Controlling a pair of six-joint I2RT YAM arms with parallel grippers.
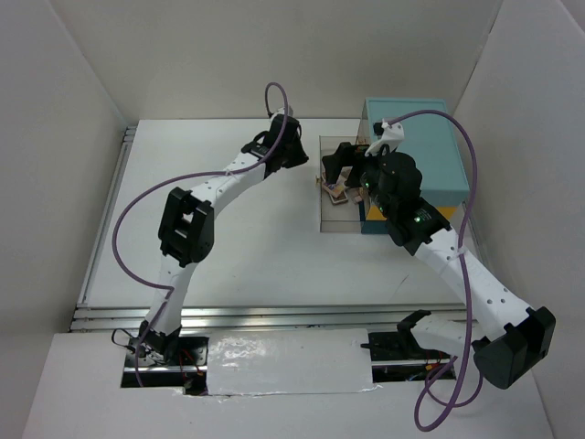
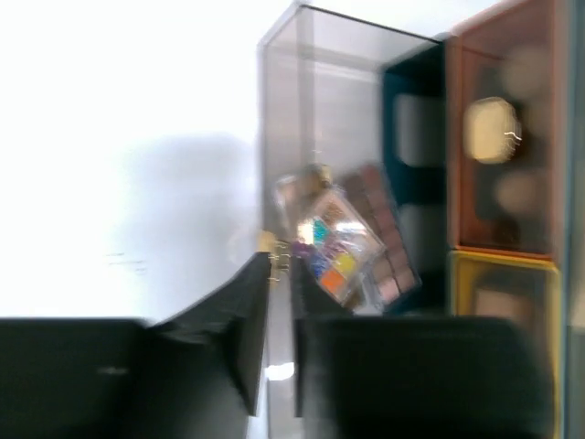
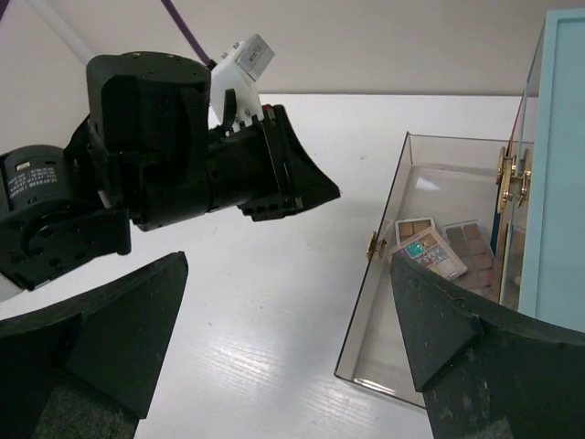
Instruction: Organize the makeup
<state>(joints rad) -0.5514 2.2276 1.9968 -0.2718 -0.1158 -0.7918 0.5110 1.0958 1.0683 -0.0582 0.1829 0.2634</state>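
Eyeshadow palettes [image 3: 430,251] are lying stacked askew inside the clear compartment [image 3: 366,334] beside the teal case [image 1: 430,137], apparently the slot assigned to flat items. Left end effector [image 2: 281,273] is hovering just outside that compartment, fingers slightly apart and seemingly pinching nothing, though the view is blurred. Right end effector [image 3: 288,265] is hanging spread wide, empty. Motor label [image 3: 27,178] print is too small to read; no brands are showing.

Flat rectangular eyeshadow palettes [image 3: 430,254] lie overlapped in a loose pile on the floor of a clear box [image 3: 377,279]. The topmost, a bright-coloured palette [image 2: 336,251], rests askew over a brown-toned palette [image 2: 388,247]. We also note a pale rounded sponge [image 2: 492,130] — blurred — sitting in an orange-walled compartment [image 2: 454,155] beside them.
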